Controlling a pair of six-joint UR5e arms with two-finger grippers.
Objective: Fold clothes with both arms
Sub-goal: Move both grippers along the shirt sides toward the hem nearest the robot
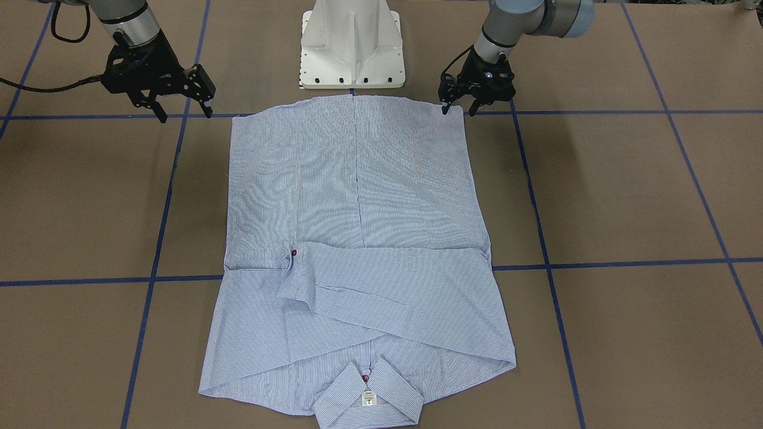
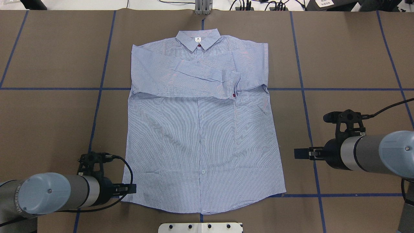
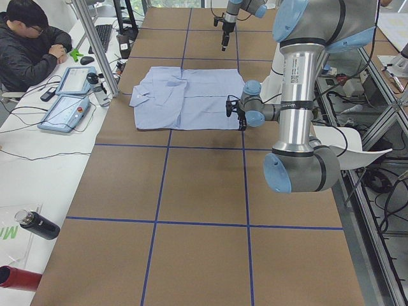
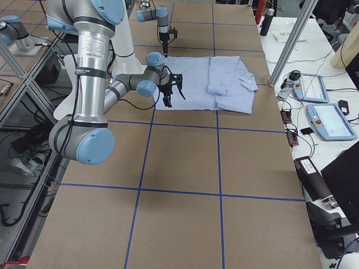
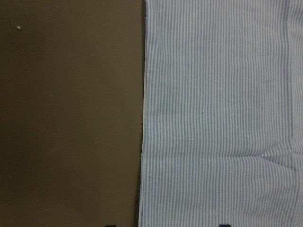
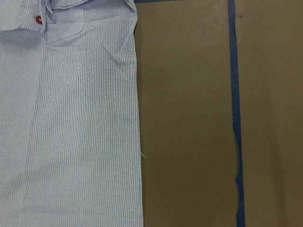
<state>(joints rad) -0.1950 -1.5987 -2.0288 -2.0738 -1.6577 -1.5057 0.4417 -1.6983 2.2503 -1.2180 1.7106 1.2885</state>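
Brown table (image 2: 48, 123) bears the shirt (image 2: 200, 136), neck label (image 2: 197, 39) unreadably small.

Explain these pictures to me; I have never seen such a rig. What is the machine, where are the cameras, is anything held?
The machine is a left arm and a right arm on a white pedestal, each ending in a black two-finger claw. Four cameras are fixed: one faces the robot, one looks over its shoulders, one sits at each table end. Two ride on the wrists and look down at the shirt's edges. On the brown table lies a light blue striped shirt, front up, sleeves folded across the chest. The left claw hangs open at a hem corner; the right claw is open beside the shirt. Nothing is held.
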